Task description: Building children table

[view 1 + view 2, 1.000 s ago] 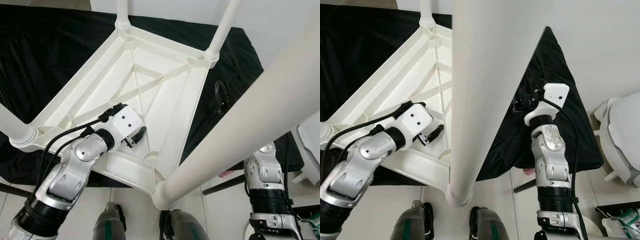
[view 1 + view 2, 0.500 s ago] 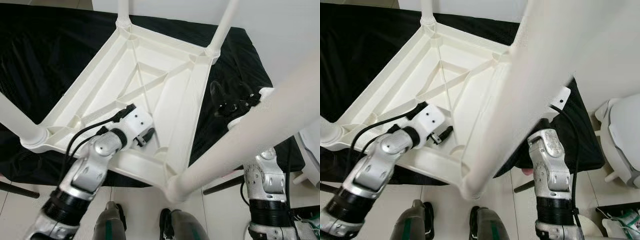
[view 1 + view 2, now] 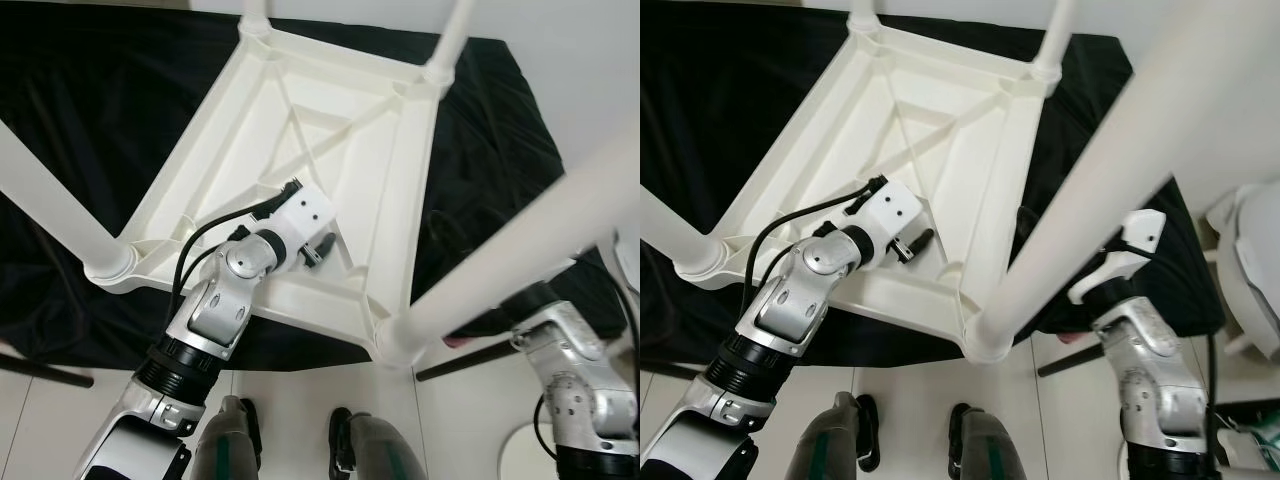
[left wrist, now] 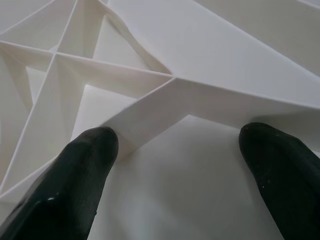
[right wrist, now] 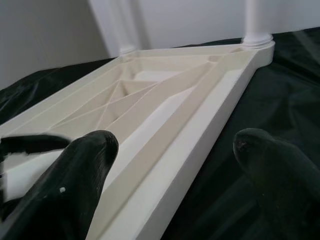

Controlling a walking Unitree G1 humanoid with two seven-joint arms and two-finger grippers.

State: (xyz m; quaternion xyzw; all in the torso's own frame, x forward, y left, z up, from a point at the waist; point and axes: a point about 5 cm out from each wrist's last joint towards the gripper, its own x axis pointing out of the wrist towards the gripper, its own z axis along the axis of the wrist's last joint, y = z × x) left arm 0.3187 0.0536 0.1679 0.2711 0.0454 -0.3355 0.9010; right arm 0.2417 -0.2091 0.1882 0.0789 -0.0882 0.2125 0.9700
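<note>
The left claw (image 3: 318, 247) reaches into the ribbed underside of the upturned children table (image 3: 330, 140), its fingers (image 4: 85, 165) spread apart and empty, pressed against a diagonal rib (image 4: 165, 107), probably to push and turn the frame. The table lies upside down on a black cloth (image 3: 90, 110) so its legs point up; the nearest leg (image 3: 1110, 170) stands in its corner socket between the two claws. The right claw (image 5: 175, 165), also open and holding nothing, hovers beside the table's rim.
</note>
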